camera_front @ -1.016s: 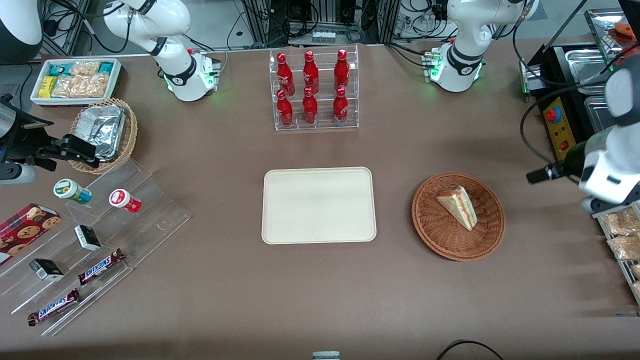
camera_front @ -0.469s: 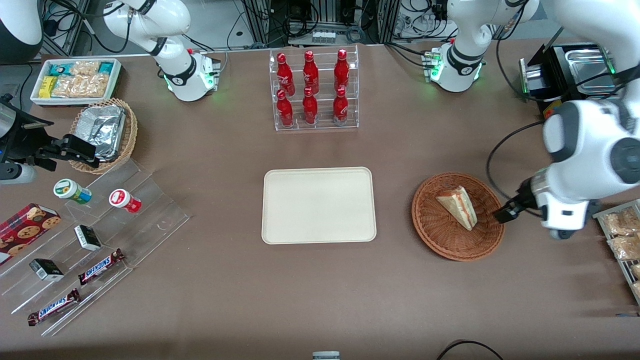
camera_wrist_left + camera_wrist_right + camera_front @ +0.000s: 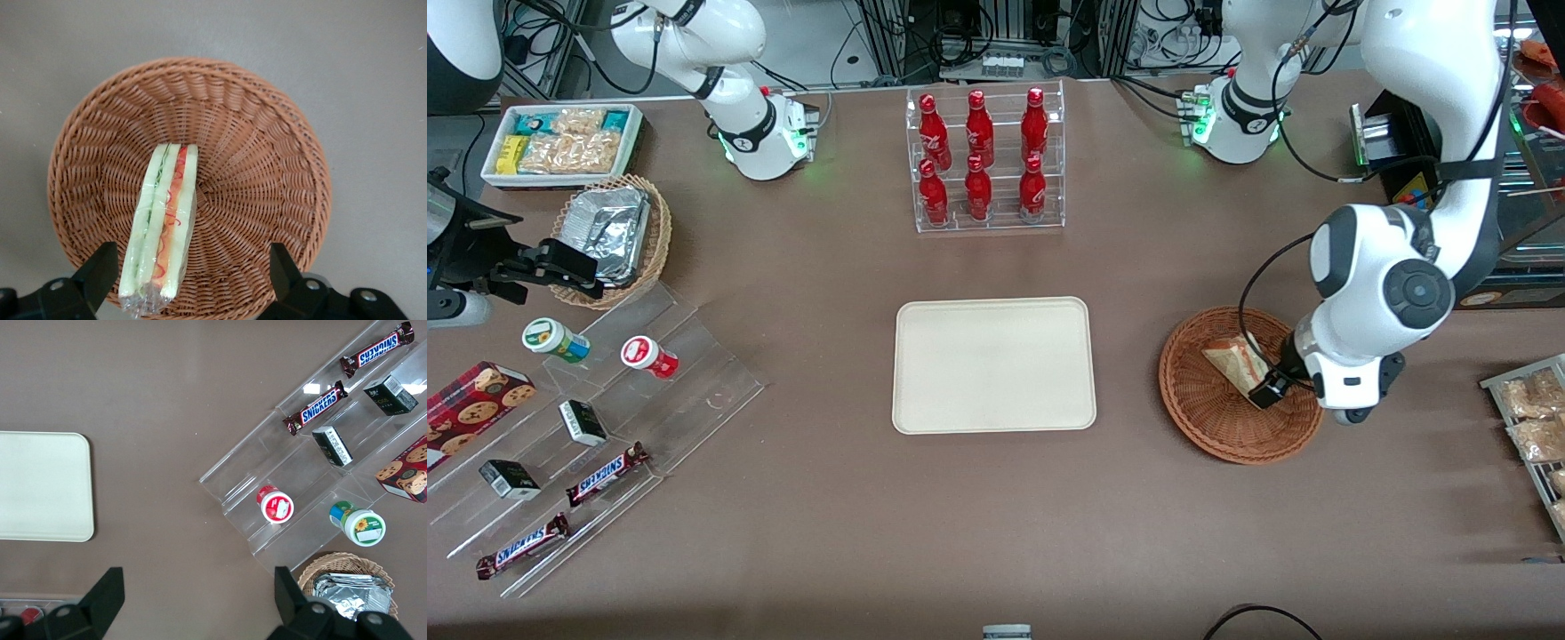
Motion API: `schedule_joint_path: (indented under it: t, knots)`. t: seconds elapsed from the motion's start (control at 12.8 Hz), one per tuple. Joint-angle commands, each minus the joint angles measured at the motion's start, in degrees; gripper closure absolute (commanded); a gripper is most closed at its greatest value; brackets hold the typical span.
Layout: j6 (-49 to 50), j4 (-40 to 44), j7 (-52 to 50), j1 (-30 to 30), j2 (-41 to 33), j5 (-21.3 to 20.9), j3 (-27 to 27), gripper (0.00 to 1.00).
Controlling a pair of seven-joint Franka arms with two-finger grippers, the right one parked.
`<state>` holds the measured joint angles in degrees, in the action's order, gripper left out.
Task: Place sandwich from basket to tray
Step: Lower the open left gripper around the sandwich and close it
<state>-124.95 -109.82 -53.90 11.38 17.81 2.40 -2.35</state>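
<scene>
Front view: the left arm has swung in from the working arm's end of the surface; its gripper (image 3: 1272,388) now hangs over the basket (image 3: 1209,425), at the sandwich (image 3: 1232,362), so approach looks nearly done. Tray (image 3: 993,364) bare.

Left wrist view: fingers (image 3: 97,275) spread wide, holding nothing; sandwich (image 3: 162,227) on edge in basket (image 3: 267,160), beside one finger and off-centre between the two.

- The gripper (image 3: 190,280) hangs above the basket (image 3: 1200,418), fingers spread wide, nothing between them and the sandwich (image 3: 162,223)
- Bare table lies between basket and tray (image 3: 993,364)
- The bottle rack (image 3: 987,160) stands well apart, farther from the front camera than the tray
</scene>
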Motion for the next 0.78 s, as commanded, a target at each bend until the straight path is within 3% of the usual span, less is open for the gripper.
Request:
schedule_joint_path:
  t: [0.0,0.7]
  knots:
    - [-1.26,-2.14,-1.74,1.72,0.29,-0.38,-0.72,0.0]
    - [-4.94,-8.03,-1.82,1.9,-0.15,-1.61,-0.64,0.0]
